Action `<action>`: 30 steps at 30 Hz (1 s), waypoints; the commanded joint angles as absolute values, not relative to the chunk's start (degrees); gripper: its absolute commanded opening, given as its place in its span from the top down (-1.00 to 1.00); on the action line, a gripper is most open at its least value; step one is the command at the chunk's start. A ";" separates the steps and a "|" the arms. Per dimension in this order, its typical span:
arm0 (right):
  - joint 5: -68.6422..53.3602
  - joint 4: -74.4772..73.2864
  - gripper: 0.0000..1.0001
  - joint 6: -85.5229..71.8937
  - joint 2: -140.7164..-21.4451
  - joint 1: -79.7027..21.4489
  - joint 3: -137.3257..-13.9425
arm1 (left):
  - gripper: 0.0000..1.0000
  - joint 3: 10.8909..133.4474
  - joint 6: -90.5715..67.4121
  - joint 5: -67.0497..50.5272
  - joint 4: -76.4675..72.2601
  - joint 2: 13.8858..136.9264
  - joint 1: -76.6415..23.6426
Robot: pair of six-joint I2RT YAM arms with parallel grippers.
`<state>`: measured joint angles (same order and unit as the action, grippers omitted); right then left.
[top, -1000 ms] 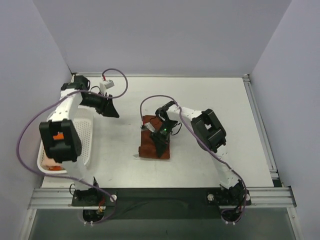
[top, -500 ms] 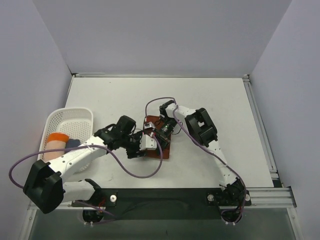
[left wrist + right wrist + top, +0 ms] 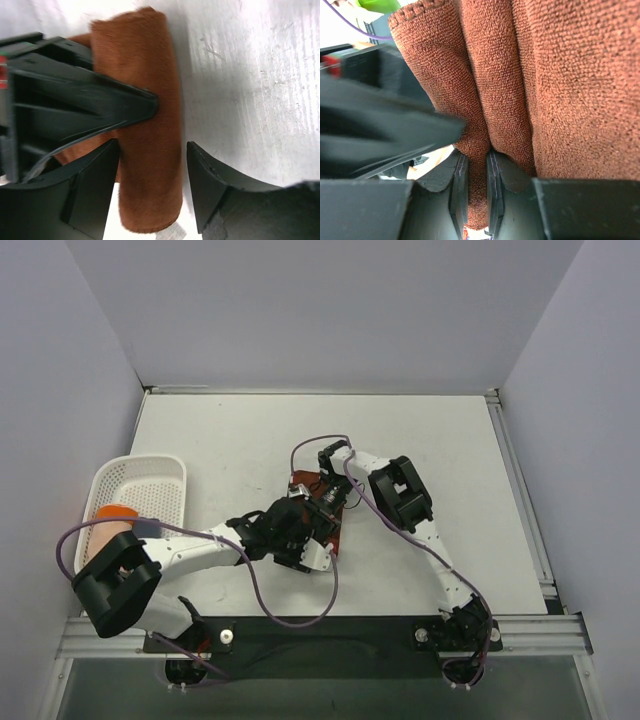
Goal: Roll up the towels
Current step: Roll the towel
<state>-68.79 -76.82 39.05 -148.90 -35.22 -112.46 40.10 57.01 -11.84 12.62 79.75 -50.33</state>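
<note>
The rust-brown towel (image 3: 150,100) lies as a folded rectangle at mid table, its white tag (image 3: 172,232) at the near end; it also shows in the top view (image 3: 334,528). My left gripper (image 3: 152,170) is open, its jaws astride the towel's end without pinching it; in the top view (image 3: 302,540) it sits over the towel. My right gripper (image 3: 475,190) is shut on a fold of the brown towel (image 3: 560,90), beside the left one (image 3: 323,506). The peach towel (image 3: 115,512) and slate-blue towel (image 3: 147,527) lie in the basket.
The white lattice basket (image 3: 150,462) stands at the left edge of the table. My right gripper's black finger (image 3: 100,107) crosses the towel in the left wrist view. Both arms' purple cables loop over the table near the towel.
My left arm has swung from just right of the basket down to the brown towel, and its open jaws now straddle its edge. My right gripper has stayed on the towel.
</note>
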 commanded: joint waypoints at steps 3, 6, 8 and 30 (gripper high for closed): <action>-65.39 -77.08 1.00 39.12 -150.64 -34.37 -113.47 | -0.27 37.27 59.24 -9.58 6.77 81.56 -51.59; -65.48 -76.99 0.98 38.15 -151.00 -34.10 -114.08 | 0.09 38.40 56.26 -8.35 9.47 84.19 -52.82; -64.78 -76.73 0.78 37.53 -150.30 -33.75 -114.08 | 0.41 41.99 52.31 -9.49 16.06 85.77 -53.09; -43.25 -58.65 -0.07 25.93 -106.11 -13.98 -99.72 | 0.68 69.94 51.84 -37.87 58.77 112.91 -37.45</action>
<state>-44.82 -61.17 27.92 -114.10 -16.32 -107.39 68.69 50.00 -33.67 44.03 105.45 -39.97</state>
